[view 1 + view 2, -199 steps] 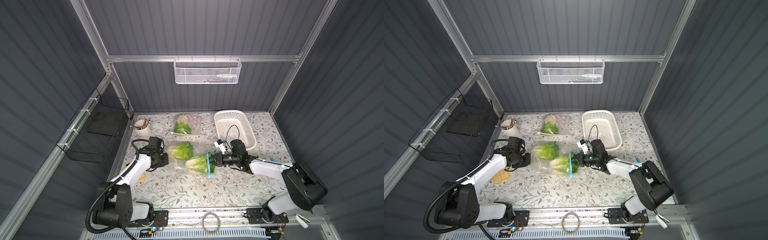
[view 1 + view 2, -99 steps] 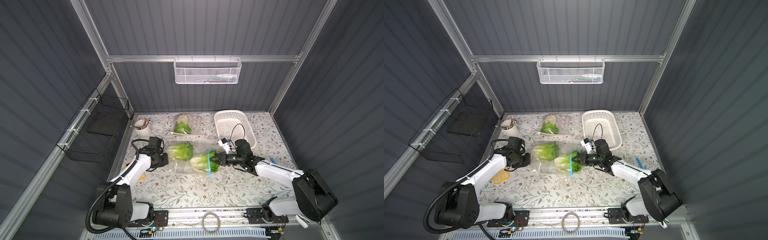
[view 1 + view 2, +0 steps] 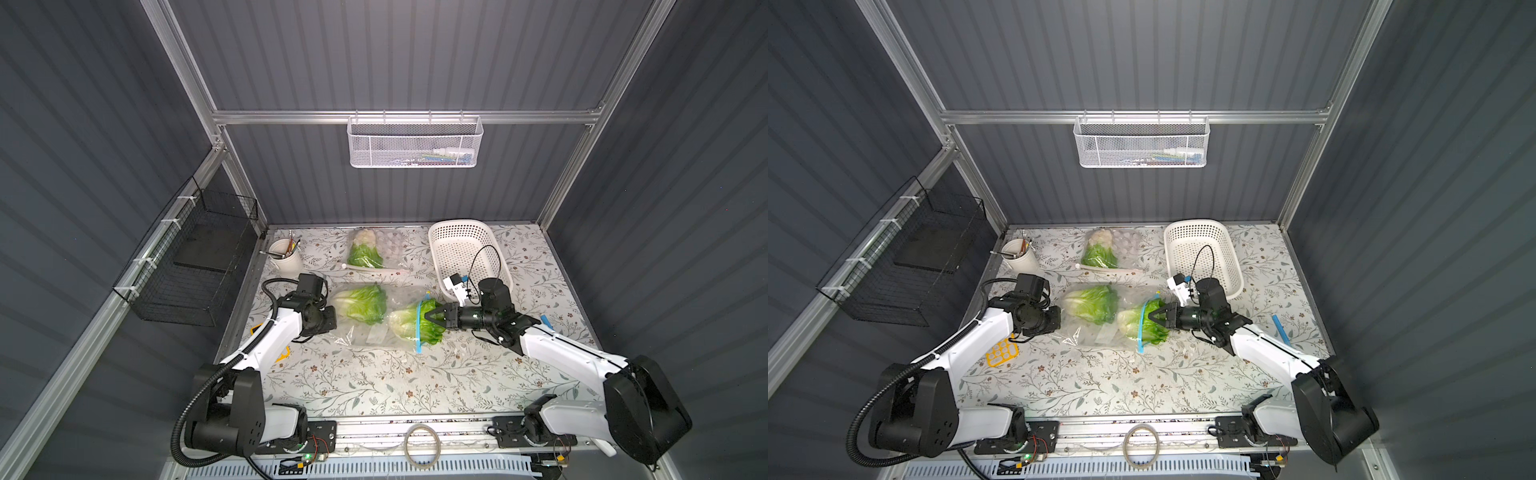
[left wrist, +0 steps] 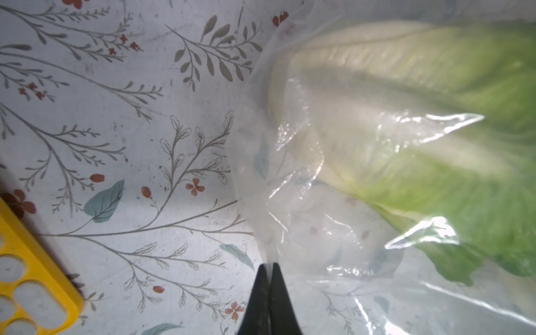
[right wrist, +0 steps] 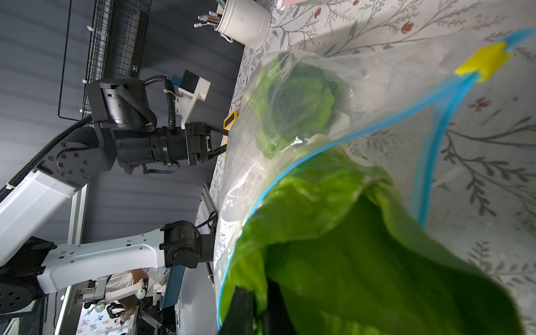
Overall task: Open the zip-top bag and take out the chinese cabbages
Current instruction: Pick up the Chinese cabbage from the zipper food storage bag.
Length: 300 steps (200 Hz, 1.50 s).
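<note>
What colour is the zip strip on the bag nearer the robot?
The zip strip is blue, its slider yellow; best seen in the right wrist view.

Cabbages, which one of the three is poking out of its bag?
The cabbage in the right gripper: its green tips lie past the blue zip strip. The middle cabbage and the back cabbage sit fully inside plastic.

Zip-top bag [image 3: 357, 332]: clear thin plastic film, glossy, wrinkled. Chinese cabbages [image 3: 361, 305]: crinkled matt leaves, smooth pale ribs. Table [image 3: 374, 382]: smooth matt printed cover. Basket [image 3: 461, 249], right of centre: white perforated plastic.
</note>
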### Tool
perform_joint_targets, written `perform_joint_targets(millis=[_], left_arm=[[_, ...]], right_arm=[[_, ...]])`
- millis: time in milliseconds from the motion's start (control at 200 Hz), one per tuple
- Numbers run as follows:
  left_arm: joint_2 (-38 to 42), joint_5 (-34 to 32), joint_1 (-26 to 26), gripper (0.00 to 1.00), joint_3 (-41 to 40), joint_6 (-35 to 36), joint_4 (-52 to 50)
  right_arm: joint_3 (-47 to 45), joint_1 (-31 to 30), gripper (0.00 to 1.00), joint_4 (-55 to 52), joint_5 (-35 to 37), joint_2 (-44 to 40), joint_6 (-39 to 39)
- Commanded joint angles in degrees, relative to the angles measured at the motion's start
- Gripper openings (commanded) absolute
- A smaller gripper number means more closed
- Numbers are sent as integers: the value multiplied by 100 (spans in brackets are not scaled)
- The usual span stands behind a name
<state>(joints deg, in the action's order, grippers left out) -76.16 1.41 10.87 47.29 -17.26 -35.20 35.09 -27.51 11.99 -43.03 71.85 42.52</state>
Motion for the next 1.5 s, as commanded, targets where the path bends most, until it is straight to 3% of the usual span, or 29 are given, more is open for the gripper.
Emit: perform_joint_targets(millis=[0, 425, 991, 1496], left_arm=[[74, -62, -33, 0, 27, -85, -175], [31, -34, -33, 0, 43, -97, -176], [5, 8, -33, 0, 54, -85, -180], [4, 71, -30, 0, 67, -73, -171]], right_arm=[[-42, 54, 0, -254, 110, -271, -244], [106, 139, 0, -1164, 438, -1121, -608], [523, 283, 0, -2797, 1455, -2326, -1361], [785, 393, 0, -3098, 2255, -2833, -1671]])
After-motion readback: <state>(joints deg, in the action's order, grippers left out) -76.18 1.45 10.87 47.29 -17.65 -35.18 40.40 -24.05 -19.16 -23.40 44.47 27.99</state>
